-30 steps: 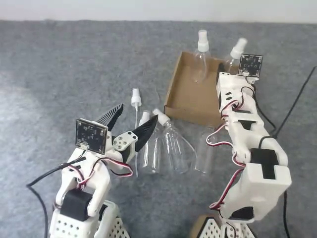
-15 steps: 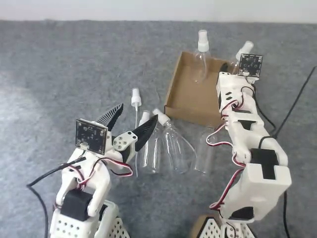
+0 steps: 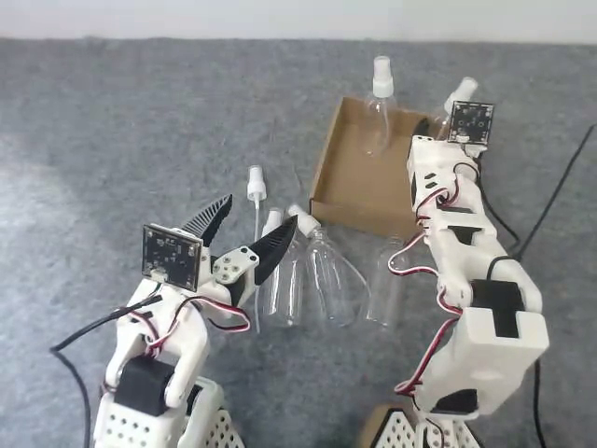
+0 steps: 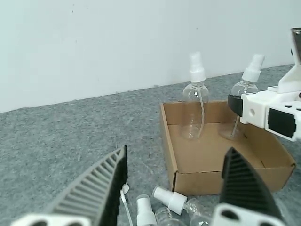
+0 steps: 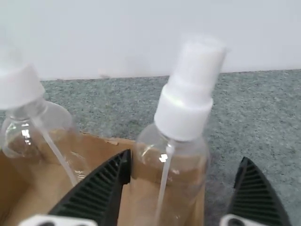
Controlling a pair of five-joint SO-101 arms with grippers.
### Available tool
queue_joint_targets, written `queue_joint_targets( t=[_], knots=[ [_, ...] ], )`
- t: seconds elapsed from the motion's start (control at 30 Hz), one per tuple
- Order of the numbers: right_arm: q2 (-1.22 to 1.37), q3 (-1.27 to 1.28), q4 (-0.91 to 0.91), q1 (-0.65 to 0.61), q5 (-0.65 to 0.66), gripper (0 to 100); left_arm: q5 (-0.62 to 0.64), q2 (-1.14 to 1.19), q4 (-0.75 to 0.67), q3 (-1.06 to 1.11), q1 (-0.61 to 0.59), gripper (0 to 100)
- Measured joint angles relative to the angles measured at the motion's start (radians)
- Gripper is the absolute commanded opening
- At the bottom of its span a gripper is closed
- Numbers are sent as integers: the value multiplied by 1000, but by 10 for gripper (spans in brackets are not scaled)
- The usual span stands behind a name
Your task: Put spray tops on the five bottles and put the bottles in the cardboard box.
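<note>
My right pincer [image 5: 184, 159] stands open astride a capped bottle [image 5: 176, 141] in the cardboard box [image 3: 354, 191]; from overhead my arm hides its body. My left pincer [image 4: 177, 151] is open, empty.

Upright bottles [image 3: 378, 121] block the far end of the cardboard box [image 3: 322, 182].

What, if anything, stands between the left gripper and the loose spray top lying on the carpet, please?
Nothing visible does. The left gripper hangs open over the loose spray top, whose thin tube runs between its fingers in the high view. Two capped bottles lie beside the tube, toward the other arm, not in the way.
</note>
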Motion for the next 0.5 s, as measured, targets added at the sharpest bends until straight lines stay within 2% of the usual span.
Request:
queue_joint_targets(
  t=[0.13,0.5],
  knots=[
    [0,0,0,0,41,300,-2,0,0,0,0,301],
    [0,0,0,0,54,300,-2,0,0,0,0,301]
  ],
)
